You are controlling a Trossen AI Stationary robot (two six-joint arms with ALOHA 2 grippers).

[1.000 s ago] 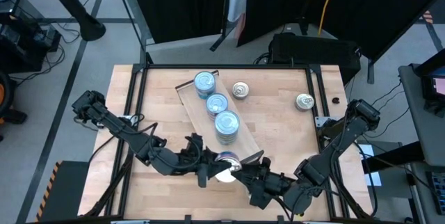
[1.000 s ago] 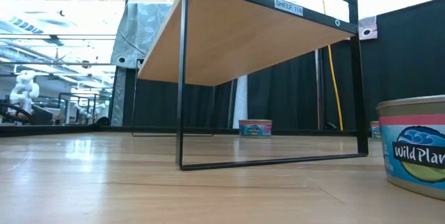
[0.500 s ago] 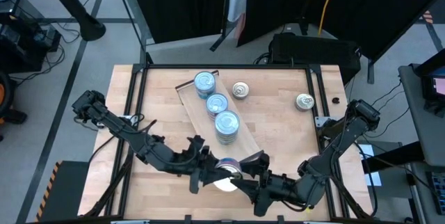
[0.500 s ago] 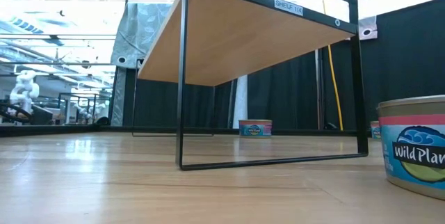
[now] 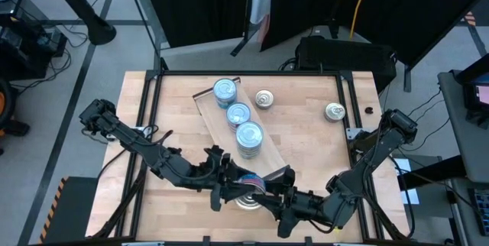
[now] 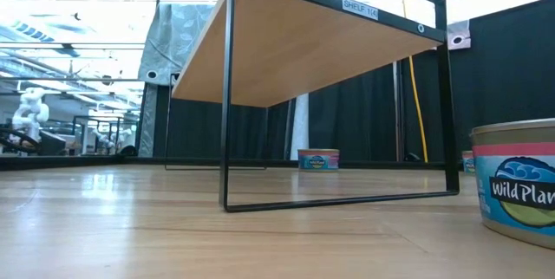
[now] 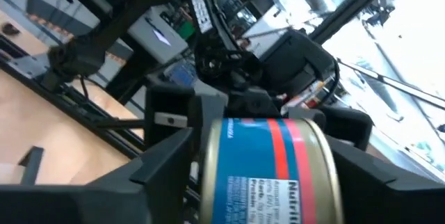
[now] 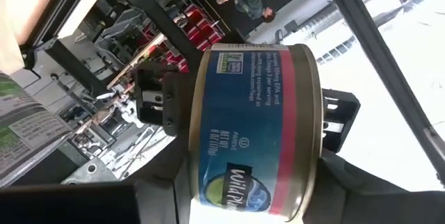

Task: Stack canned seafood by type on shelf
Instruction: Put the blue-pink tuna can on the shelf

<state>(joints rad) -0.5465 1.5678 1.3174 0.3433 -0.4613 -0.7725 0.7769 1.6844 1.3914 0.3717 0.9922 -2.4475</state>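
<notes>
Since it is held in the air over the worktop (image 5: 176, 116), just off the near end of the shelf (image 5: 269, 158), the tin (image 5: 247, 187) pinched by the right tool (image 5: 267, 194) could be dropped if the left tool (image 5: 229, 186), whose hold cannot be told, is pulled away unevenly.

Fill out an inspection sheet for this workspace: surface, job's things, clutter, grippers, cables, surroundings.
Surface: wooden table, black frame.
Job's things: shelf lies diagonally; three blue-topped tins in a row on it. Three silvery tins on the table. One blue tin on its side between both grippers at the near edge.
Clutter: nothing seen.
Grippers: left gripper and right gripper meet at that tin; the right one grips it; whether the left one does, cannot tell.
Cables: yellow cable behind the table.
Surroundings: black curtains, equipment either side.
</notes>
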